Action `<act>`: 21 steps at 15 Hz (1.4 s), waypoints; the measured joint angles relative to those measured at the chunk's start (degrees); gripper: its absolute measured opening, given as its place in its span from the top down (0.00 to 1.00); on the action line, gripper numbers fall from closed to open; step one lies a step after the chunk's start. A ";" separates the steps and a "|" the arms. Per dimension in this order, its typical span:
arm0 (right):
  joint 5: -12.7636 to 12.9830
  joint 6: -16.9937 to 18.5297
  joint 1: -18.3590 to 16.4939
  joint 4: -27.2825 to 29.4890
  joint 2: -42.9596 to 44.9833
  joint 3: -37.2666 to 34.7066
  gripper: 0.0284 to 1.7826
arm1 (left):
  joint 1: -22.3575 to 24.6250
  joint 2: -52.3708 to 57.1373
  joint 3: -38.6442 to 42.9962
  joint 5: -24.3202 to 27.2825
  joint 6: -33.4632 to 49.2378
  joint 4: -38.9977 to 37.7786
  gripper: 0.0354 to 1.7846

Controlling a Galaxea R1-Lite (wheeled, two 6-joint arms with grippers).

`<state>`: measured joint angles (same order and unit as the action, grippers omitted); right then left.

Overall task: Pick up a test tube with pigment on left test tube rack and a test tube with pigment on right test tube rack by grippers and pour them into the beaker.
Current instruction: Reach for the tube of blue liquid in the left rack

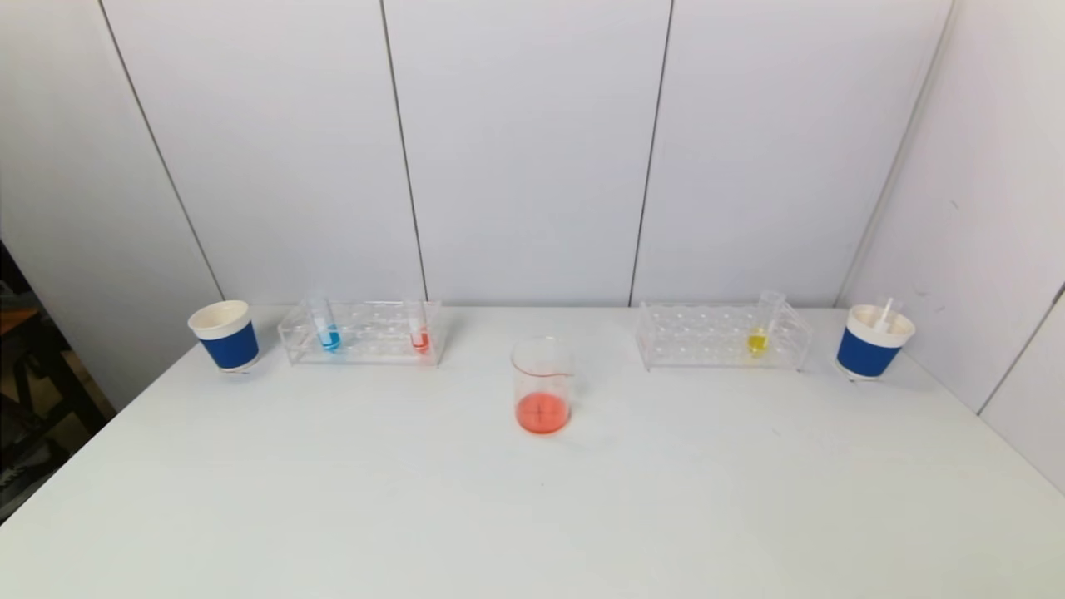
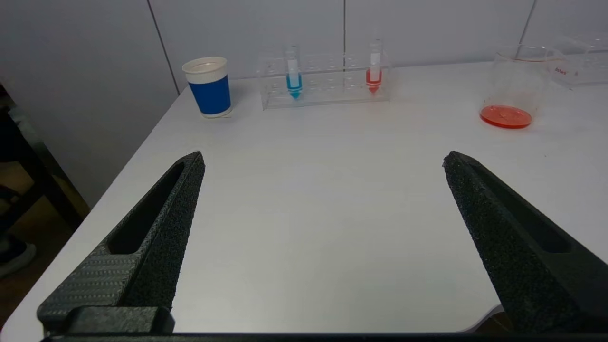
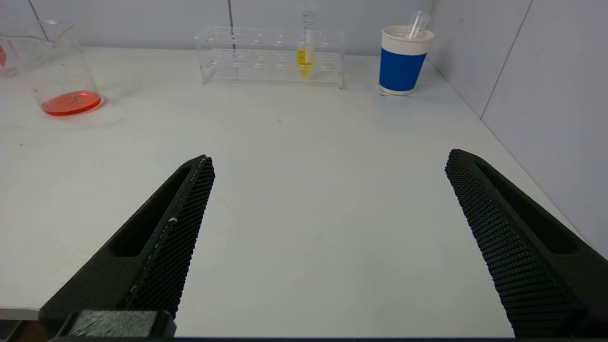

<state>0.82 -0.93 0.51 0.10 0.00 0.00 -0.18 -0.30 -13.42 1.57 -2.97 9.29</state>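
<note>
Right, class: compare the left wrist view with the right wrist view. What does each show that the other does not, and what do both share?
Only the left wrist view: the left gripper, fingers wide open, the blue tube and red tube in the left rack, and the left cup.
Only the right wrist view: the open right gripper, the yellow tube in its whole right rack, and the right cup holding an empty tube.
Both: the beaker of red liquid and the table.

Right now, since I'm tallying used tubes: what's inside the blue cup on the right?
Inside the right blue cup one clear, empty-looking tube leans out over the rim. The cup's opaque wall hides its lower end and anything else at the bottom.
</note>
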 joint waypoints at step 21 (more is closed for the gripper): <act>0.06 -0.01 0.00 0.00 0.00 0.00 0.01 | -0.04 -38.28 -18.88 2.52 -0.35 -16.88 0.01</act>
<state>0.88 -0.94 0.51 0.10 0.00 0.00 -0.22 -38.58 -32.31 4.10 -3.33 -7.59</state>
